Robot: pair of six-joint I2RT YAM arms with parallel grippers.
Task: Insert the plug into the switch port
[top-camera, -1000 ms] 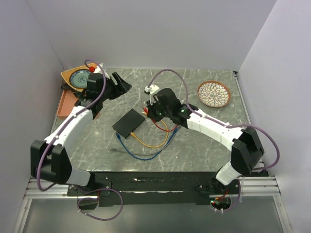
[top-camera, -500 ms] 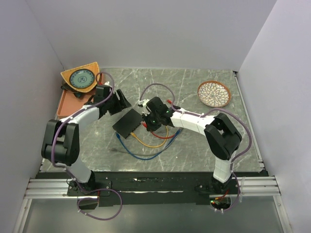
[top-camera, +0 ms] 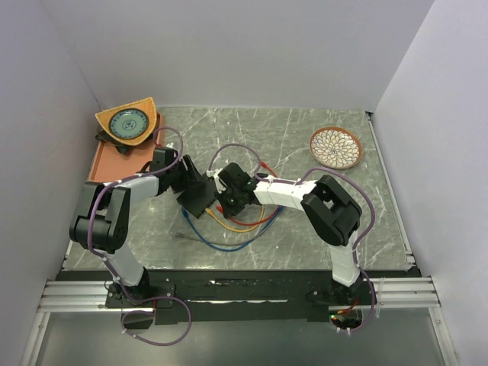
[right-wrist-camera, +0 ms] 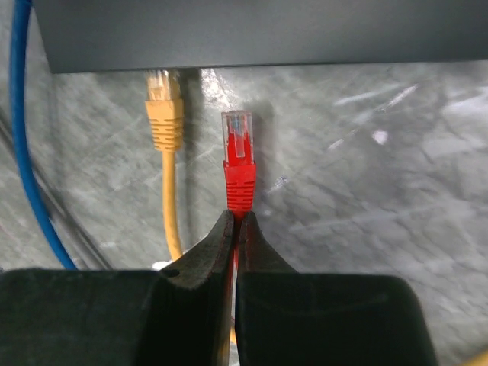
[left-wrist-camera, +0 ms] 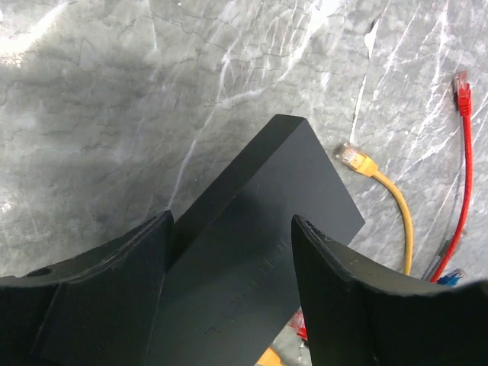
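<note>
- Right wrist view: right gripper closed on the tail of the red plug, whose clear tip faces the switch edge, near but apart
- Yellow plug lies just left, at that edge
- Left wrist view: left gripper spread open, straddling the switch; contact unclear
- Step in hand: final approach; the port is hidden, so alignment is probably unfinished
- Next: a straight, level push while the left gripper steadies the switch
</note>
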